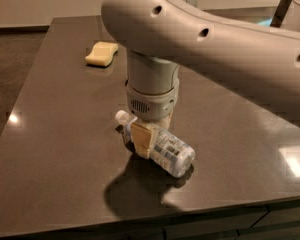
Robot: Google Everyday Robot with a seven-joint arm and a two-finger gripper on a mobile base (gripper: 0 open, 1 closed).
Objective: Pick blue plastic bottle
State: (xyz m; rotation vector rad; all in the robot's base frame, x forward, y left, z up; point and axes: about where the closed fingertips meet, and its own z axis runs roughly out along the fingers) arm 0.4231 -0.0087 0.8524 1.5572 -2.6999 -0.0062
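Big dark table [55, 134], with the robot's fat arm [215, 49] reaching in from the right and pointing straight down near the front edge. The blue plastic bottle [166, 150] lies on its side directly under it, white cap toward far-left, base toward near-right (so the long axis runs diagonal). The gripper [145, 134] sits low across the neck end, square to that axis; can't tell if it's actually clamped. Yellow sponge [102, 53] is way off at the far left

Pale yellow sponge [101, 53] on the dark table [55, 134], near its far left corner.
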